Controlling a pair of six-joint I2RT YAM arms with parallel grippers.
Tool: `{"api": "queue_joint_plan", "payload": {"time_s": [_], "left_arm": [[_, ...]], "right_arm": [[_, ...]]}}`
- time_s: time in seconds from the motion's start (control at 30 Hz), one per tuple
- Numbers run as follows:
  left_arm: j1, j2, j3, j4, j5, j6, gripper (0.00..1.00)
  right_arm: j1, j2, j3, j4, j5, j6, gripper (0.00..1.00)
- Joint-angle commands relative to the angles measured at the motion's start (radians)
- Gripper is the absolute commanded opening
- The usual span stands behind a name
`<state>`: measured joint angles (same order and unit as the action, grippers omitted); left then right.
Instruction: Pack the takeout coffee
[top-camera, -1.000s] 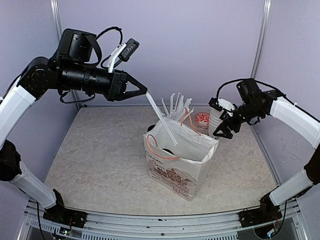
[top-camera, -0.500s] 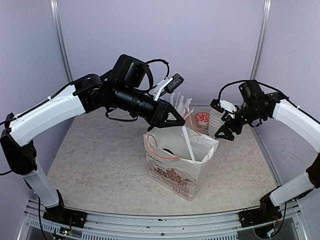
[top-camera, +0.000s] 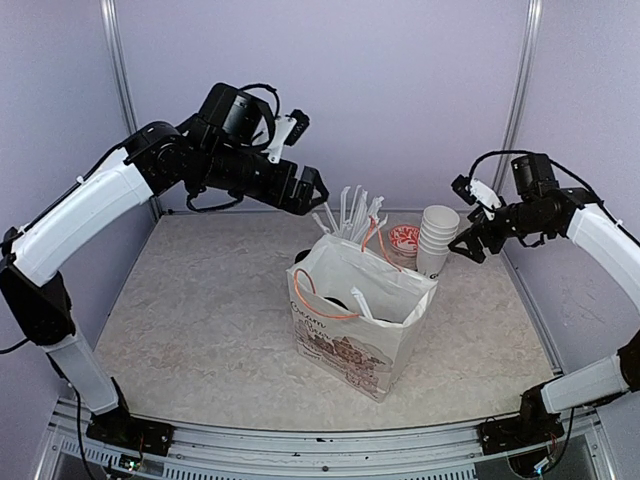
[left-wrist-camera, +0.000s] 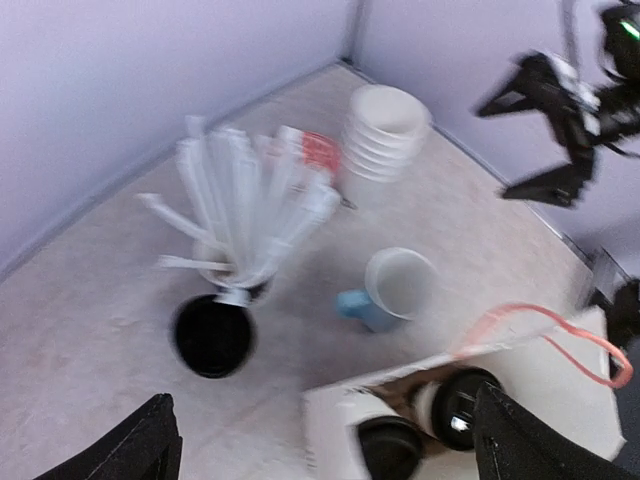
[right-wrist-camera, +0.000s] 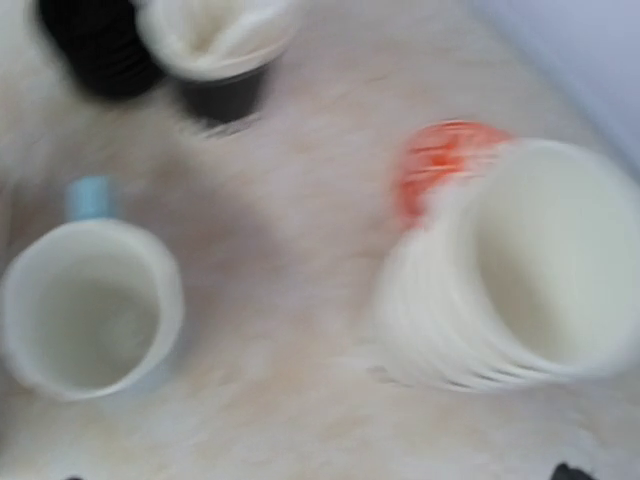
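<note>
left gripper (top-camera: 313, 199) withdrew; straw (top-camera: 361, 302) in bag (top-camera: 350, 345)

Soft, even light; overhead view sharp.
Wrist views smeared: lidded cups (left-wrist-camera: 460, 405) hazy, cup stack (right-wrist-camera: 510, 270) blurred.

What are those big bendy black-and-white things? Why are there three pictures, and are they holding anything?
Those are two robot arms bolted at the near edge of a table. One picture looks down from above and behind them; the other two come from small cameras on the wrists, so they are close and blurry. Each arm ends in a two-fingered tool for grabbing. The left tool and the right tool are both open and hold nothing. On the table stands a white paper bag with orange handles; inside are two white paper cups with black plastic lids. Behind it are a bunch of white straws, a stack of plain white paper cups and a white mug with a light-blue handle.
</note>
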<state>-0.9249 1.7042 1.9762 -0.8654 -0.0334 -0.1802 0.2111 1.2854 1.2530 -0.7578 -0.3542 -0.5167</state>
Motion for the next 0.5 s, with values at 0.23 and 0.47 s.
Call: {"api": "queue_joint_plan", "payload": {"time_s": [0.23, 0.47], "left_arm": [[0.067, -0.084, -0.125, 0.095, -0.765, 0.041, 0.99], [0.083, -0.014, -0.146, 0.118, -0.856, 0.044, 0.99]], "right_arm": [[-0.254, -0.187, -0.137, 0.311, -0.15, 0.217, 1.0], [-0.256, -0.229, -0.015, 0.282, -0.134, 0.26, 1.0]]}}
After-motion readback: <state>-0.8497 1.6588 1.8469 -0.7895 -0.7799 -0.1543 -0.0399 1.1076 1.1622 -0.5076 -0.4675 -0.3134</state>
